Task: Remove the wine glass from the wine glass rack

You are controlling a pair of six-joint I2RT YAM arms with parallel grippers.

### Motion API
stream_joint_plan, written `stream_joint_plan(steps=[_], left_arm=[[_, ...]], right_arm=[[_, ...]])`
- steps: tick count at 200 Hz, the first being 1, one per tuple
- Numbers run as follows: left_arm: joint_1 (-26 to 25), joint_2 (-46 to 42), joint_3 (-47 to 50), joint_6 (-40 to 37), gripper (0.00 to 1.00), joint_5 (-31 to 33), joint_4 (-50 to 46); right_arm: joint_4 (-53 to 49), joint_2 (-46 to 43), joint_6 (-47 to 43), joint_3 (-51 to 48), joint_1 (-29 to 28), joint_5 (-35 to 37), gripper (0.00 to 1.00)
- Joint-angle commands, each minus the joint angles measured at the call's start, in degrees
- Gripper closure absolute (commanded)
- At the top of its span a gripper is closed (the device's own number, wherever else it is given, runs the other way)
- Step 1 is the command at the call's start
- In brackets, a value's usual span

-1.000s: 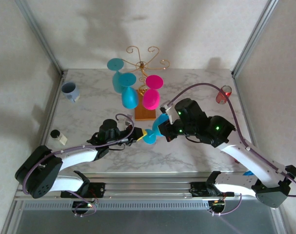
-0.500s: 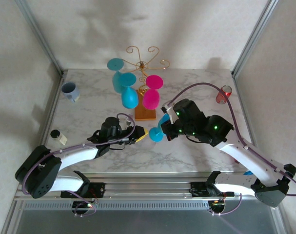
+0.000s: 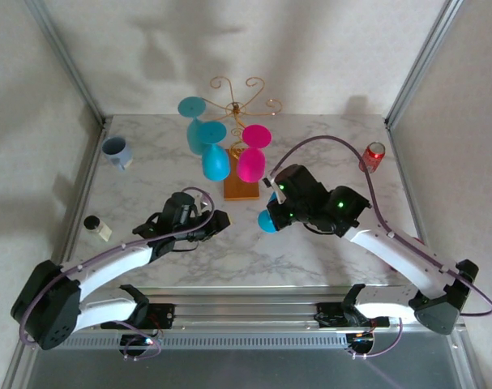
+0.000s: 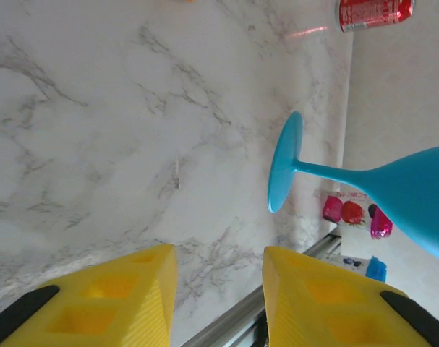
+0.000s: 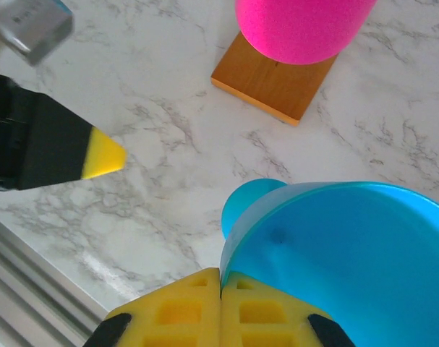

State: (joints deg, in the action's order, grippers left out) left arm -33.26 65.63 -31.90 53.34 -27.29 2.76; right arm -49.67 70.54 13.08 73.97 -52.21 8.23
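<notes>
Left gripper: a second ago it was clamped on the foot of the wine glass. Now its yellow fingers stand apart with nothing between them, and it has backed off toward eight o'clock, clear of the foot. The handover looks done — the glass rides on one arm.

Wine glass rack, at twelve o'clock on the marble table: thin gold wire and curled scroll arms on a flat orange-brown wooden base. Two blue glasses and a pink glass hang bowl-down from it.

The wine glass is off the rack, at about five o'clock from the base. It lies sideways in the air with its foot end turned toward the left arm. It is smooth matte blue, probably plastic, with a slim stem and a round disc foot.

Right gripper: fingers pinched together on the bowl's rim, carrying the glass. Since the release it has drawn the glass a little toward three o'clock.

Judgement: the removal is achieved and only the setting down is left. A rim-only pinch on a slick bowl could swivel.
</notes>
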Motion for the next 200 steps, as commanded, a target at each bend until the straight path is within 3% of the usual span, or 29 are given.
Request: stream_joint_plan(steps=[1,200], left_arm=[[0.38,-2.40,-1.87,-3.39,0.64,5.18,-7.57],[1.52,-0.49,-0.45,-3.86,0.65,4.64,-5.87]], right_arm=[[2.00,1.96,-0.60,-0.73,0.15,2.60,1.00],[6.78,9.33,-0.34,-6.39,-2.68,6.22,1.00]])
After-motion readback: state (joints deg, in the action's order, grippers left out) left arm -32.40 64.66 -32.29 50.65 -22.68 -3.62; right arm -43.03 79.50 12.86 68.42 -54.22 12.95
